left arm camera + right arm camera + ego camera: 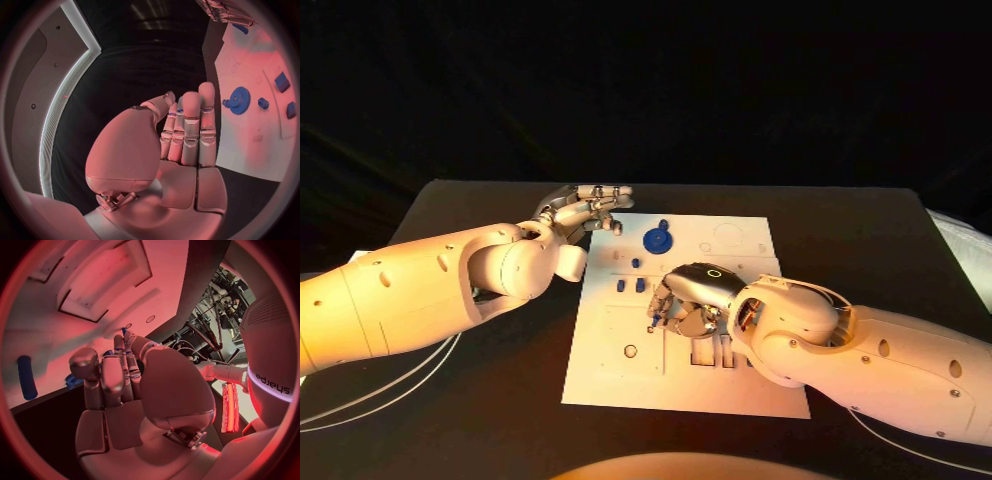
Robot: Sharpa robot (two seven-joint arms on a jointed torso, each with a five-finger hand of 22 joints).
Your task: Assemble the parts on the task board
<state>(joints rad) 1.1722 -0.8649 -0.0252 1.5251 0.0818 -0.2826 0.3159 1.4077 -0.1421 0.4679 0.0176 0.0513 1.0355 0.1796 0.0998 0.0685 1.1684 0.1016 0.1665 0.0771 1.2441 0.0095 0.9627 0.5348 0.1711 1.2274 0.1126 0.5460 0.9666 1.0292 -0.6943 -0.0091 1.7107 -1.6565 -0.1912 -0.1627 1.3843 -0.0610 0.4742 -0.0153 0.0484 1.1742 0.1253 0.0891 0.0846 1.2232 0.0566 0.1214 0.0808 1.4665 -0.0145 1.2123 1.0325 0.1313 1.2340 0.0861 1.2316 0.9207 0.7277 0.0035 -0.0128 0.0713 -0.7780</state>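
Right hand: we see the right hand (687,300) over the middle of the task board (740,395), fingers curled downward; a thin blue part (651,322) shows at its fingertips, but we cannot tell whether the fingers pinch it or merely touch it. In the right wrist view the fingers (112,377) lie close together, pointing at the board's underside of recesses.
Left hand: we find the left hand (581,208) at the board's far left corner, just off its edge, holding nothing; in the left wrist view its fingers (190,127) lie straight and pressed side by side, with the thumb stretched out beside them.
Blue gear: we see the blue gear (658,239) on the board's far half, near the left hand's fingertips but apart from them; it also shows beside the fingers in the left wrist view (239,100).
Small blue pieces: two small blue pieces (630,285) stand side by side on the board, between the gear and the right hand.
Task board: it lies in the middle of the black table (459,400), with cut-out slots beside the right wrist.
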